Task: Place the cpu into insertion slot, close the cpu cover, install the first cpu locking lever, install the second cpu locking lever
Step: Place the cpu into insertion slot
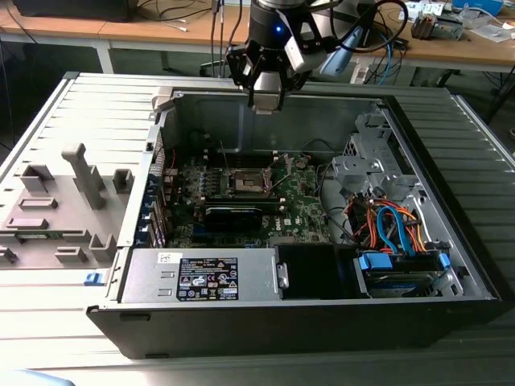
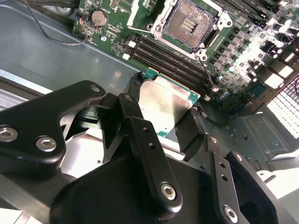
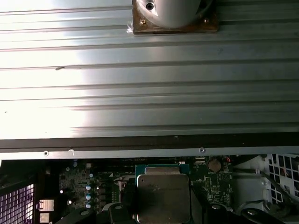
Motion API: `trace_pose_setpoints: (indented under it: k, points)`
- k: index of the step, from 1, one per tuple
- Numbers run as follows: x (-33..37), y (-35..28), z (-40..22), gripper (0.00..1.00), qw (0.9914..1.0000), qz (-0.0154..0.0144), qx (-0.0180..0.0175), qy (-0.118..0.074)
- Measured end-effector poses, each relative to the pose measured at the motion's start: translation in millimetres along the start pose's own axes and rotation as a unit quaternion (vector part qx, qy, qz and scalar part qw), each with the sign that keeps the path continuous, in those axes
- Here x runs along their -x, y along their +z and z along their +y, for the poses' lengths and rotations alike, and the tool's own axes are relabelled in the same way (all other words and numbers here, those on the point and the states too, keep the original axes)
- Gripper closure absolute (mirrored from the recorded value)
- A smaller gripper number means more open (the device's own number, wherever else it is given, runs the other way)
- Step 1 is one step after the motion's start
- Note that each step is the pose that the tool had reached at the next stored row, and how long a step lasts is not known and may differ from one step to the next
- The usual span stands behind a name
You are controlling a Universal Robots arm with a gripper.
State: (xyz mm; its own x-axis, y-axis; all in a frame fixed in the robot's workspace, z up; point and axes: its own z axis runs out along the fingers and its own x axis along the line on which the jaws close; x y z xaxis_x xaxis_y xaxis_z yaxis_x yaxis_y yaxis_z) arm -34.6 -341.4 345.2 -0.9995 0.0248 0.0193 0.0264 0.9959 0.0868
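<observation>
- A black robot gripper [image 1: 265, 98] hangs over the far wall of an open desktop computer case [image 1: 322, 312], which lies on its side on a ribbed metal worktop [image 1: 48, 322].
- In both wrist views, its two black fingers [image 2: 132, 103] are clamped on opposite edges of the cpu [image 2: 164, 106], a flat square chip with a silvery top and a green border.
- The cpu [image 3: 162, 195] is held in the air above the green motherboard [image 1: 302, 205], apart from the insertion slot.
- The insertion slot [image 2: 189, 23] lies uncovered, its dark centre of contacts exposed inside a silvery rim. In the exterior view it sits near the middle of the motherboard [image 1: 245, 183].
- The cpu cover [image 2: 140, 11] looks tilted up at one edge of the slot.
- A grey power supply [image 1: 201, 277] fills the case's near side towards the exterior view's left; orange and blue cables [image 1: 394, 225] sit on the exterior view's right.
- A grey moulded fixture [image 1: 72, 197] stands on the worktop on the exterior view's left, outside the case.
</observation>
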Motion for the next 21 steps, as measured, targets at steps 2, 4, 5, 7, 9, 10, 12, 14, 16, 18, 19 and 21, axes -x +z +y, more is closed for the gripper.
trace_pose_setpoints:
  k: [2, 4, 5, 7, 9, 10, 12, 14, 16, 18, 19, 21]
  points:
    - [0.0, 0.5, -0.1, 0.45, 1.00000, 0.0000, 0.0000, 0.000]
    - [0.0, 0.9, -0.1, 0.45, 1.00000, 0.0000, -0.0001, 0.000]
    - [0.0, 1.2, -0.1, 0.45, 1.00000, 0.0000, 0.0000, 0.000]
    - [0.0, 1.7, -0.2, 0.45, 1.00000, 0.0000, 0.0001, 0.000]
    - [0.0, 2.2, -0.2, 0.45, 1.00000, 0.0000, -0.0001, 0.000]
    - [0.0, 2.3, -0.2, 0.45, 1.00000, 0.0000, -0.0001, 0.000]
    - [0.0, 2.9, -0.3, 0.45, 1.00000, 0.0000, 0.0000, 0.000]
    - [0.0, 3.3, -0.3, 0.45, 1.00000, 0.0000, -0.0001, 0.000]
    - [0.1, 4.1, -0.4, 0.45, 1.00000, 0.0000, 0.0000, 0.000]
    - [0.1, 4.6, -0.4, 0.45, 1.00000, 0.0000, -0.0001, 0.000]
    - [0.1, 4.9, -0.5, 0.45, 1.00000, 0.0000, 0.0000, 0.000]
    - [0.1, 5.3, -0.5, 0.45, 1.00000, 0.0000, -0.0002, 0.000]
